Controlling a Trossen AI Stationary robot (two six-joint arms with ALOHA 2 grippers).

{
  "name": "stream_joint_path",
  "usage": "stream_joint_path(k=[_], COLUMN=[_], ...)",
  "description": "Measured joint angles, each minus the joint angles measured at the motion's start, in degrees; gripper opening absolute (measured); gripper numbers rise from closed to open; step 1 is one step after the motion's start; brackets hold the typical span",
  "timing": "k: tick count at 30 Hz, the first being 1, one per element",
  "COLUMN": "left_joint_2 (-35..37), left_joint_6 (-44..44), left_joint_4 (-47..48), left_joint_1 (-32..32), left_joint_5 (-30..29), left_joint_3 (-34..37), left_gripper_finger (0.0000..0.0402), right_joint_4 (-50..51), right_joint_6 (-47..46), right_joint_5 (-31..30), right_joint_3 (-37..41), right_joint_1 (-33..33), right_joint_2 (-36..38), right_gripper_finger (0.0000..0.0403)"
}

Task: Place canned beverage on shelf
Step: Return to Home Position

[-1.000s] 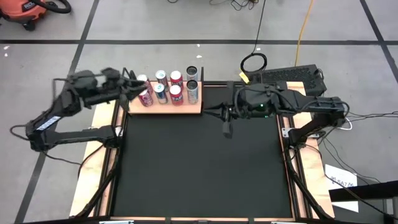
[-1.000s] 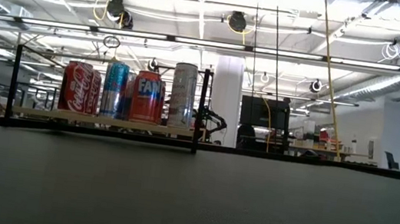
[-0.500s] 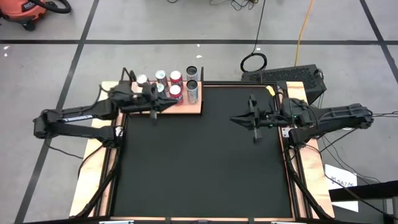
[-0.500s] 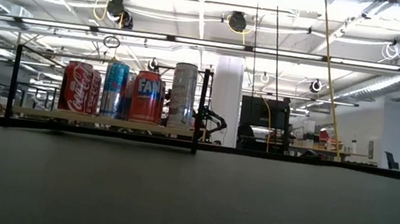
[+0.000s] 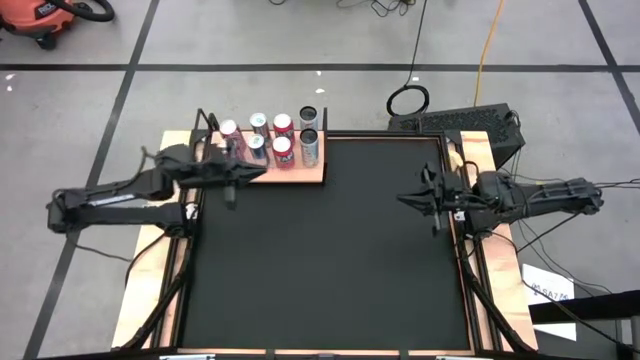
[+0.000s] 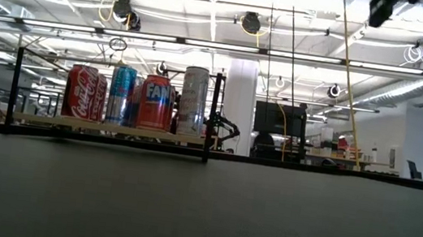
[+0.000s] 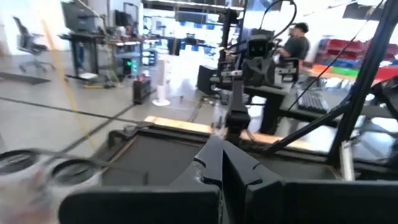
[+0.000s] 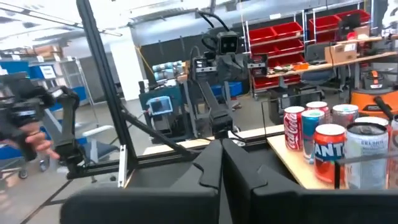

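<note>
Flat light-brown wooden shelf [image 5: 312, 174], black-railed, at eleven o'clock, long axis nine-to-three, soda cans [image 6: 156, 103] upright aboard; left end effector [image 7: 216, 148] and right end effector [image 8: 221, 145] pinched narrow, empty.

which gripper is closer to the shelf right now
Left. The left gripper hangs at the shelf's front left corner; the right gripper is far off, over the mat's right edge.

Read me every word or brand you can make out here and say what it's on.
"Coca-Cola": white script on the red can on the shelf.
"FAN": the orange can, the rest turned away.
"CELSIUS", faintly: the tall silver can.
Blue can: lettering too blurred to read.
Label on the orange vacuum: too small to read.
</note>
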State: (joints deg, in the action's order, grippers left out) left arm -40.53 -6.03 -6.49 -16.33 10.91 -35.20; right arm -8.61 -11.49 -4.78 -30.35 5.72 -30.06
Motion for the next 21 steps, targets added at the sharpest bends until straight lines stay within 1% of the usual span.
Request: stream_joint_path(k=[5,8,13,17,21], left_joint_2=[8.4,11.3,15.8,19.9,24.5], left_joint_6=[0.7,-2.6,-3.9,-1.3,-0.6], left_joint_4=[5.9,8.0,4.2,3.4,3.3], left_joint_1=[-1.3,-1.4,-1.2,-1.2,-1.2], left_joint_5=[-1.2,-1.3,-1.1,0.4,0.7], left_joint_3=[6.5,10.6,16.2,18.5,21.1], left_gripper_finger=[0.0,0.0,0.0,0.0,0.0], right_joint_4=[3.5,5.1,6.7,7.8,8.0], right_joint_6=[0.0,1.0,7.3,8.1,8.1], right_joint_5=[-0.1,-0.1,0.3,0.4,0.3], right_joint_3=[2.0,2.0,2.0,2.0,2.7], right_joint_1=[0.0,0.0,0.0,0.0,0.0], right_joint_2=[2.7,3.0,3.4,3.6,3.8], right_gripper_finger=[0.0003,0.0003,0.0001,0.0001,0.0001])
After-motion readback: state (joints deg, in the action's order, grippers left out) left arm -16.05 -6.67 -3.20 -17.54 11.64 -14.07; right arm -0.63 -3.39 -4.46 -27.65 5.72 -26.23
